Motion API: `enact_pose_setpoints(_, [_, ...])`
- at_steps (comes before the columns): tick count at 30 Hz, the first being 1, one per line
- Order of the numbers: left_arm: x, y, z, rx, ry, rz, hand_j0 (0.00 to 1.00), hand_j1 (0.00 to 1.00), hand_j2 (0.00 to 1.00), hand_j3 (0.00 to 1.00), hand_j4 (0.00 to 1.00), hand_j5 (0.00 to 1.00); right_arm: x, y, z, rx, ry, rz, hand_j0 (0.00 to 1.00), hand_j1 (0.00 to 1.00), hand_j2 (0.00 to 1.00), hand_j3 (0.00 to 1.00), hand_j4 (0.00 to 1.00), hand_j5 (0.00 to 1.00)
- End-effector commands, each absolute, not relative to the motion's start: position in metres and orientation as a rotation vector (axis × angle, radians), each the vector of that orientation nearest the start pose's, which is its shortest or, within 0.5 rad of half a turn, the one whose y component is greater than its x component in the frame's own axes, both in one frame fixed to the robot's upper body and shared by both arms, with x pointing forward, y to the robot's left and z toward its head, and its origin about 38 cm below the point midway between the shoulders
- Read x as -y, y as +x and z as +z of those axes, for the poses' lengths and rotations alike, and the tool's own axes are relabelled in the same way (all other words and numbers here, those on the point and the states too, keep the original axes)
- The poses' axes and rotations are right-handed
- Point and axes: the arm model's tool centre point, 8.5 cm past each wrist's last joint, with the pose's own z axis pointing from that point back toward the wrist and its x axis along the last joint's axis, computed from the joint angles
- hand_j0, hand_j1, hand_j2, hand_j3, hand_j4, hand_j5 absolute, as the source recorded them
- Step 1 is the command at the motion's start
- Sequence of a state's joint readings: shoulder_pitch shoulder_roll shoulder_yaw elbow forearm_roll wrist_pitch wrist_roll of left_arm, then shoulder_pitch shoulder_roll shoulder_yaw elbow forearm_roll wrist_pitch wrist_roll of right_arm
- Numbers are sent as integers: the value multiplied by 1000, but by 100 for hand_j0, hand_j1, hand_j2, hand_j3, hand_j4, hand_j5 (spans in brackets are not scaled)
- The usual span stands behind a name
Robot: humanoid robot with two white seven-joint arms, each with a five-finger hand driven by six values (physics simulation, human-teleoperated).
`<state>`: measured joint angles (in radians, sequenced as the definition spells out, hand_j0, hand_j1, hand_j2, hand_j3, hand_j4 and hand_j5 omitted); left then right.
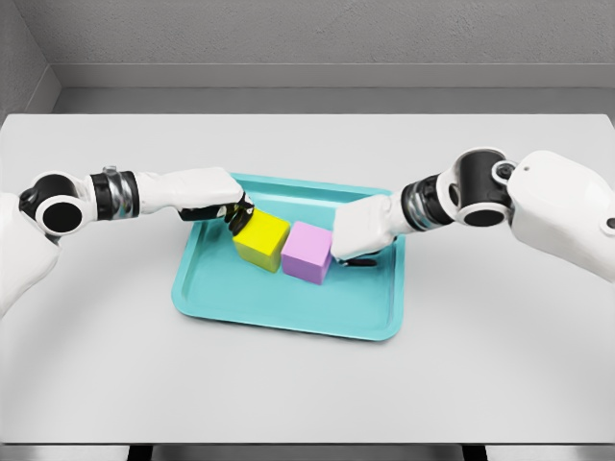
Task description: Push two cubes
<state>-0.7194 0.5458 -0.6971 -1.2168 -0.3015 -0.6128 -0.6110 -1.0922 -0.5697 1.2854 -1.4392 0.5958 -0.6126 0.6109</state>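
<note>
A yellow cube (261, 239) and a pink cube (307, 252) sit side by side, touching, in the middle of a teal tray (288, 305). My left hand (233, 209) presses against the yellow cube's upper left side, its dark fingers curled and holding nothing. From the other side, my right hand (352, 248) rests against the pink cube's right face, fingers also curled under the white palm. Neither hand grasps a cube.
The tray lies on a light grey table (307, 384) with a grey wall behind. The table's front edge runs along the bottom of the view.
</note>
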Motion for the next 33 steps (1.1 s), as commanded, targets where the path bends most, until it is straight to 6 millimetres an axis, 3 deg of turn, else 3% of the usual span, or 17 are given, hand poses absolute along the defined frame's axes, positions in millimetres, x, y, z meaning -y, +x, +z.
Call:
enact_pose_setpoints(1, [-222,466,168,1477,82,-1995,17,17,17,17,17,17,135,434,185,-1115,295,-2983,0,0,0,0,0,0])
enact_pose_setpoints(3, [-221,466,168,1479,81,-1995,17,17,17,17,17,17,155,439,188,-1106,337,-3020,0,0,0,0,0,0])
enact_pose_setpoints(5, [-221,466,168,1479,81,-1995,17,17,17,17,17,17,191,449,202,-1107,438,-3075,5,5,5,5,5,5])
enact_pose_setpoints(6, [-220,466,168,1481,80,-1996,17,17,17,17,17,17,216,457,224,-1148,551,-3091,15,15,15,15,15,15])
enact_pose_setpoints(8, [-216,467,171,1504,65,-1983,17,17,17,17,17,17,270,466,268,-1242,772,-3113,17,17,17,17,17,17])
enact_pose_setpoints(10, [-211,467,174,1524,51,-1973,17,17,17,17,17,17,299,464,290,-1573,730,-3127,23,23,23,23,23,23])
enact_pose_setpoints(11, [-210,468,174,1527,48,-1971,17,17,17,17,17,17,306,464,286,-1734,630,-3142,53,53,53,53,53,53])
enact_pose_setpoints(12, [-210,469,176,1530,52,-1972,17,17,17,17,17,17,311,464,276,-1768,597,-3171,100,100,100,100,100,100])
enact_pose_setpoints(17, [-212,470,179,1536,55,-1966,18,18,18,18,18,18,310,461,268,-1833,519,-3177,100,100,100,100,100,100])
enact_pose_setpoints(19, [-247,478,195,1533,82,-1891,19,19,19,19,19,19,311,460,267,-1829,517,-3181,100,100,100,100,100,100])
enact_pose_setpoints(22, [-280,477,203,1505,120,-1855,18,18,18,18,18,18,310,460,265,-1821,512,-3185,100,100,100,100,100,100])
enact_pose_setpoints(26, [-268,472,176,1398,122,-1962,18,18,18,18,18,18,309,459,265,-1819,508,-3183,100,100,100,100,100,100])
enact_pose_setpoints(28, [-256,471,173,1409,98,-1973,18,18,18,18,18,18,309,459,265,-1819,508,-3183,100,100,100,100,100,100])
enact_pose_setpoints(33, [-251,465,160,1378,62,-2000,18,18,18,18,18,18,310,459,265,-1818,510,-3185,100,100,100,100,100,100])
